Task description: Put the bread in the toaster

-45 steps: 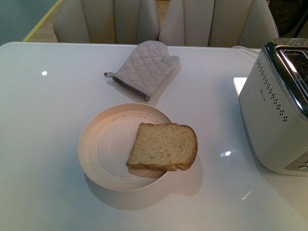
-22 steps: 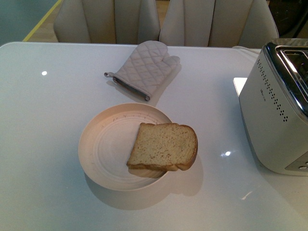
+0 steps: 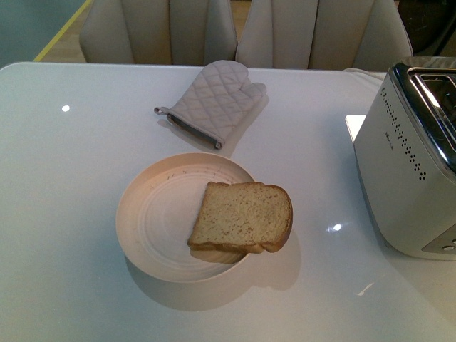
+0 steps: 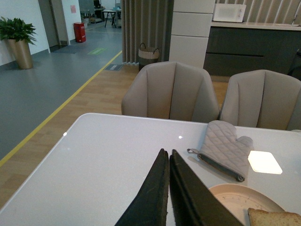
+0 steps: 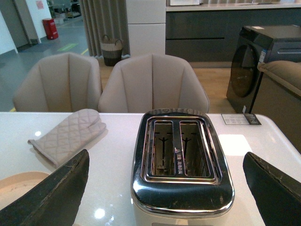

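The bread (image 3: 242,216) lay flat on the cream plate (image 3: 153,214), overhanging its rim on the toaster (image 3: 410,164) side. It was apart from the left tool (image 4: 167,153), off to that tool's toaster side. That tool was clenched, fingers (image 4: 151,197) pressed together, holding nothing. The right tool (image 5: 165,157) gaped wide and empty over the tabletop (image 3: 71,178), facing the toaster.
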Controlling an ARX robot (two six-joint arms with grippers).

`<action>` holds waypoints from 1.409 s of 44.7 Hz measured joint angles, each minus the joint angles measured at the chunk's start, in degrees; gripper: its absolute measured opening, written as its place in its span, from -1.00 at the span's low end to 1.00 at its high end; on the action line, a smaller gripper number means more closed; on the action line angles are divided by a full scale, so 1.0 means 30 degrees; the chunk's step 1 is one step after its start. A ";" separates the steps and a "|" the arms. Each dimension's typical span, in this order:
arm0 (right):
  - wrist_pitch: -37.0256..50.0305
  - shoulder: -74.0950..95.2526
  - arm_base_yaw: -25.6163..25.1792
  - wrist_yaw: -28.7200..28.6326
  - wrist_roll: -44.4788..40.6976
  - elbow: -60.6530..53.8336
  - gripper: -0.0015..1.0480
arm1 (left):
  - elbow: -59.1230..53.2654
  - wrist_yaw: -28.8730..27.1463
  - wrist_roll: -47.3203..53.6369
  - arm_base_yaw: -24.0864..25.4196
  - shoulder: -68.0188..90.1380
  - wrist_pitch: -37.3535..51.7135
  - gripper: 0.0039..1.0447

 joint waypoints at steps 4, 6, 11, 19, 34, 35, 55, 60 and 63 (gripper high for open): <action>0.0000 0.0000 0.0000 -0.0007 -0.0007 0.0000 0.83 | 0.0000 0.0000 0.0000 0.0000 0.0000 0.0000 -0.49; 0.0000 0.0000 0.0000 -0.0007 0.0000 0.0000 0.83 | 0.0000 0.0000 0.0000 0.0000 0.0000 0.0000 -0.36; -0.2193 0.1013 0.0736 0.1938 0.0517 0.0794 0.83 | 0.0000 0.0007 0.0000 0.0000 0.0000 0.0000 0.02; -0.3162 0.9034 0.4233 0.4568 0.1785 0.4080 0.83 | 0.0000 0.0000 0.0000 0.0000 -0.0015 -0.0007 0.73; 0.3031 2.0910 0.5829 0.1588 0.5056 0.8153 0.83 | 0.0000 -0.0007 0.0044 0.0000 -0.0022 -0.0007 0.87; 0.3395 2.1595 0.5909 0.1392 0.5180 0.8335 0.83 | 0.0000 -0.0007 0.0044 0.0000 -0.0022 -0.0007 0.87; 0.7176 3.0840 0.6754 -0.1268 0.7759 1.1060 0.83 | 0.0000 -0.0007 0.0044 0.0000 -0.0022 -0.0007 0.87; 0.7570 3.2902 0.6783 -0.1537 0.8473 1.1861 0.83 | 0.0000 -0.0007 0.0044 0.0000 -0.0022 -0.0007 0.87; 0.7701 3.4286 0.6783 -0.1974 0.9194 1.2320 0.83 | 0.0000 -0.0007 0.0044 0.0000 -0.0022 -0.0007 0.87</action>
